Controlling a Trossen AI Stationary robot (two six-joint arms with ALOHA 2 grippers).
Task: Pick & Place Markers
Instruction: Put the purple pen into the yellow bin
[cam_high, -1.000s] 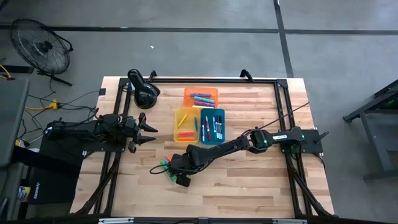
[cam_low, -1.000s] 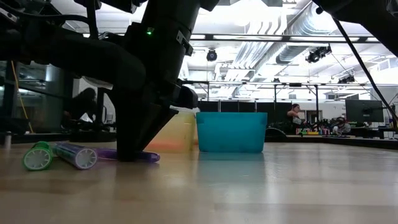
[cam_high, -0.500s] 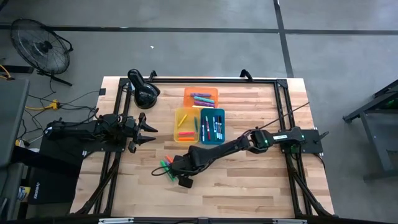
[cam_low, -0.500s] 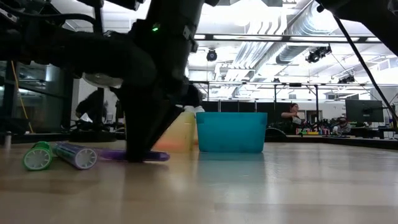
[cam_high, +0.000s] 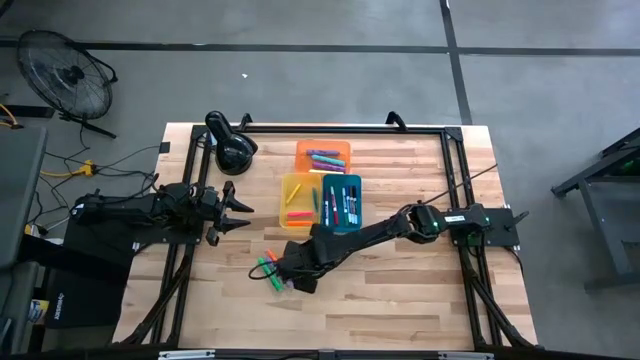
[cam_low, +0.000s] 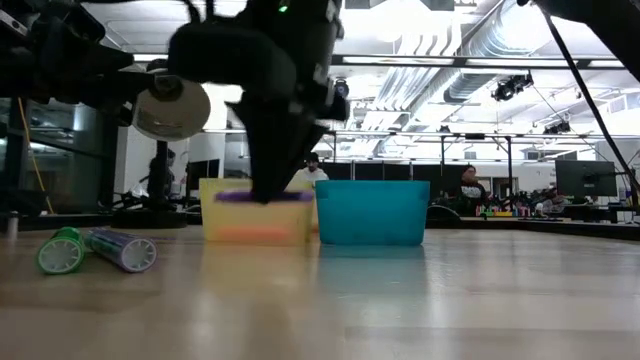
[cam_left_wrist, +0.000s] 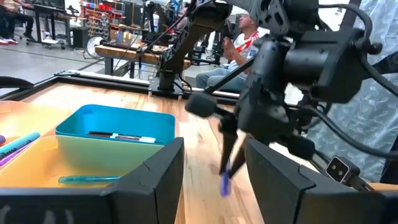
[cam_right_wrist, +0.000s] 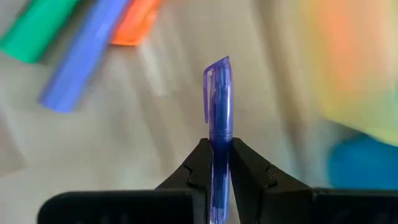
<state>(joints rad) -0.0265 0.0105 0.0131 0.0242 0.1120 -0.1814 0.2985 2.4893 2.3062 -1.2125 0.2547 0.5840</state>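
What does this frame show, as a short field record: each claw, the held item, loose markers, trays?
right claw: shut on a thin purple capped marker, lifted off the wooden table
left claw: open, waiting at the table's left edge
loose markers: green marker, lavender marker and an orange marker lying on the table
trays: orange translucent tray, yellow translucent tray, blue translucent tray, each holding markers
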